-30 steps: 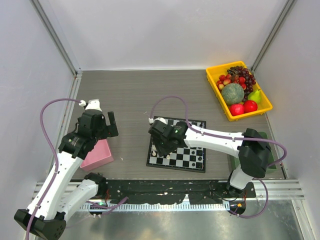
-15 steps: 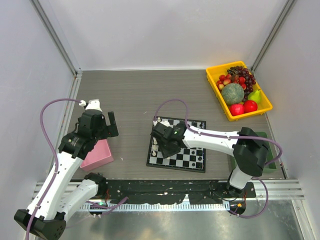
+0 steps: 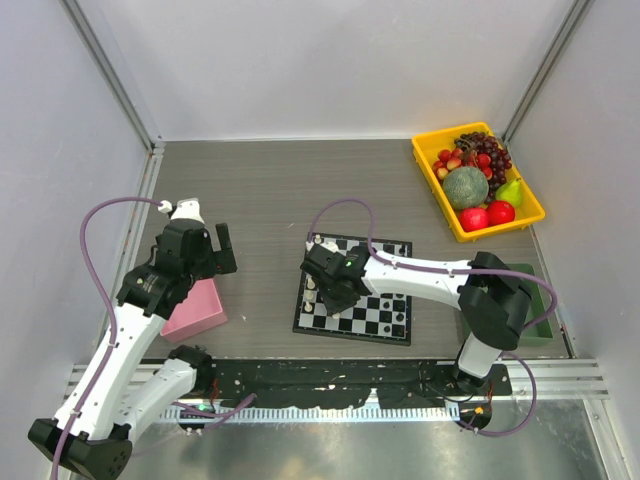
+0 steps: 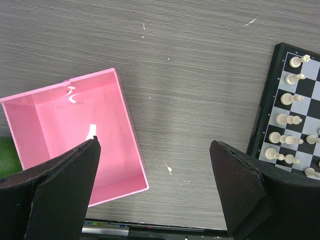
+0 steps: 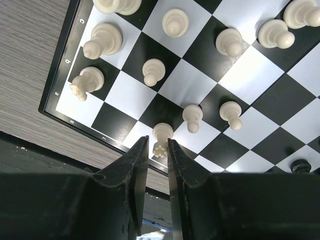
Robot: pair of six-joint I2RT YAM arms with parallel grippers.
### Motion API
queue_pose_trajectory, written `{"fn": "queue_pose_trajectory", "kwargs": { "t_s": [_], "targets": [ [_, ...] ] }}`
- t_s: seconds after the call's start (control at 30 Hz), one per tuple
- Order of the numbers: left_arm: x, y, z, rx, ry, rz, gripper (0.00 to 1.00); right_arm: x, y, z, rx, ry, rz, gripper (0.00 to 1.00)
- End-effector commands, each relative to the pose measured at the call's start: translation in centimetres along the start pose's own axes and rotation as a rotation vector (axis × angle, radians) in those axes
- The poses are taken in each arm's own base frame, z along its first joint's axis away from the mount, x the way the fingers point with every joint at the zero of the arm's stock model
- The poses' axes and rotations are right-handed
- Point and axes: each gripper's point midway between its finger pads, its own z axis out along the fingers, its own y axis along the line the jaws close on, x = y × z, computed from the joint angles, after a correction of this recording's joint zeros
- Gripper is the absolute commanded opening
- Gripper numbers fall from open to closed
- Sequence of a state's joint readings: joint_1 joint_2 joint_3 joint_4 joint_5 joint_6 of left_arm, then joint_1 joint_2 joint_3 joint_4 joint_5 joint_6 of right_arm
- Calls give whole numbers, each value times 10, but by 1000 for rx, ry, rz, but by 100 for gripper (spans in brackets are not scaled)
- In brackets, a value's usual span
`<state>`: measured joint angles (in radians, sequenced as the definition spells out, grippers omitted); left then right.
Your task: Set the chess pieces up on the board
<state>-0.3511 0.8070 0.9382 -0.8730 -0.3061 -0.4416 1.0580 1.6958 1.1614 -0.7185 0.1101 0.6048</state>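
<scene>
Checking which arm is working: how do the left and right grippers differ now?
The left gripper stands wide open and empty, above bare table by the pink box; the right gripper closely flanks a white piece at the edge of the board. The left slants down; the right points nearly straight down.

The left arm (image 3: 118, 345) and right arm (image 3: 425, 272) are glossy white tubes with black joint housings, each with a purple cable (image 3: 92, 235) looped behind its end effector. The left end effector (image 4: 155, 144) and right end effector (image 5: 158, 142) have matte black, wedge-shaped fingers (image 4: 55, 190). A small green light (image 3: 352, 265) shows just behind the right one.
</scene>
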Motion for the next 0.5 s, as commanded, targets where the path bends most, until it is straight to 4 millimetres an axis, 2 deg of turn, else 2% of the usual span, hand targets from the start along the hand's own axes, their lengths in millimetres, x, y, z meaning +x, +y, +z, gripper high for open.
{"fn": "queue_pose_trajectory", "kwargs": {
  "t_s": [0.0, 0.1, 0.23, 0.47],
  "targets": [
    [-6, 1, 0, -4, -33, -16, 100, -3, 4, 1, -15, -9, 16, 28],
    [-6, 1, 0, -5, -34, -16, 100, -3, 3, -2, -14, -15, 15, 25],
    [-7, 1, 0, -3, -36, -18, 100, -7, 7, -7, -37, -27, 8, 15],
    [-6, 0, 0, 2, -34, -20, 99, -15, 34, -16, -83, -61, -72, 15]
  ]
}}
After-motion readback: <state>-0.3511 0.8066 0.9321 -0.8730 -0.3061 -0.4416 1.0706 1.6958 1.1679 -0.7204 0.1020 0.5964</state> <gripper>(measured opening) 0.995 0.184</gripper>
